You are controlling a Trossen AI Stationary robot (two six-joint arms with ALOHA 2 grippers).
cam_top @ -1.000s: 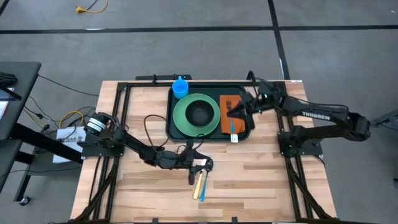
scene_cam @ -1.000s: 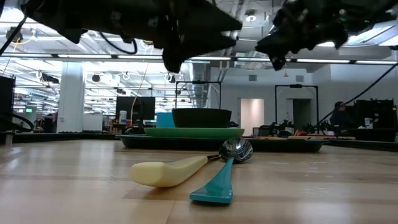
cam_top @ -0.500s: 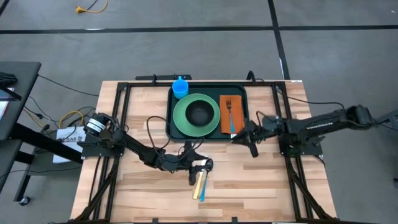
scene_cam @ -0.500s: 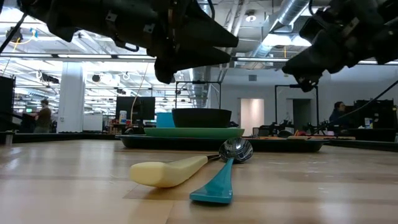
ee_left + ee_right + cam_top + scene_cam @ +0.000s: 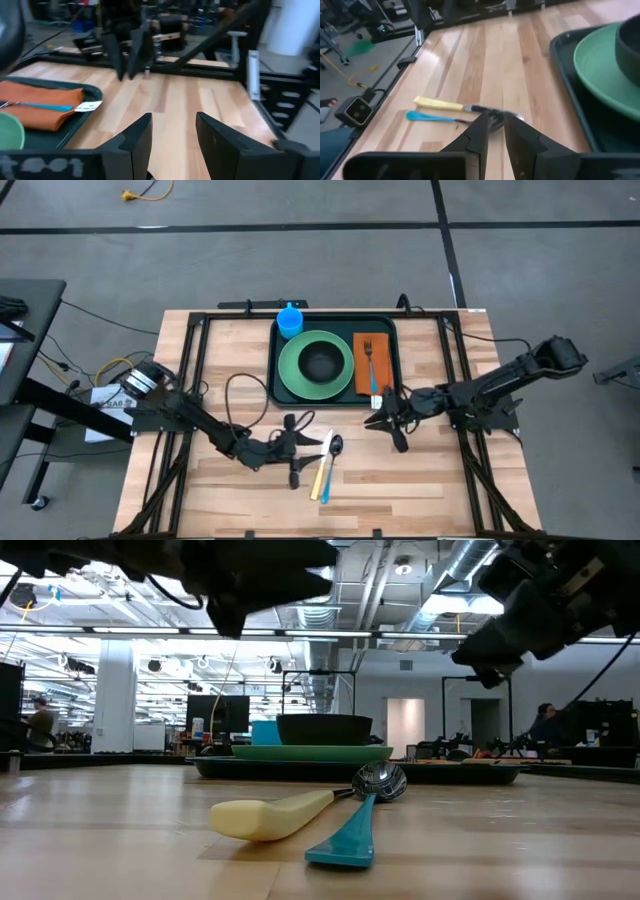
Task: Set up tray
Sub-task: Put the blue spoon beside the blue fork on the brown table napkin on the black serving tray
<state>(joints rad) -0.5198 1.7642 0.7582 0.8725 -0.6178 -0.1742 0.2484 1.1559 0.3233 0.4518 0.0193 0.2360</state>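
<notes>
The dark green tray (image 5: 388, 392) sits at the table's far middle and carries a light-green plate (image 5: 296, 375) with a dark bowl (image 5: 320, 362), a blue cup (image 5: 290, 321) and an orange napkin (image 5: 366, 376) with a teal-handled fork (image 5: 370, 365) lying on it. A yellow-handled knife (image 5: 324, 468) and a teal-handled spoon (image 5: 345, 837) lie side by side on the wood near the tray. My left gripper (image 5: 300, 452) hovers open just left of the spoon. My right gripper (image 5: 375, 422), open by a narrow gap, hovers off the tray's near right corner, pointing toward the spoon (image 5: 492, 116).
Black frame rails (image 5: 195, 380) run along the table's left and right sides. Bare wood (image 5: 400, 480) lies between the tray and the near edge. People stand far off in the room behind the table (image 5: 545, 725).
My right gripper has left the napkin on the tray and moved toward the near edge, coming down off the tray's near right corner; the fork stays on the napkin. My left gripper has drawn back toward the table's left, uncovering the spoon's bowl. Spoon and knife have not moved.
</notes>
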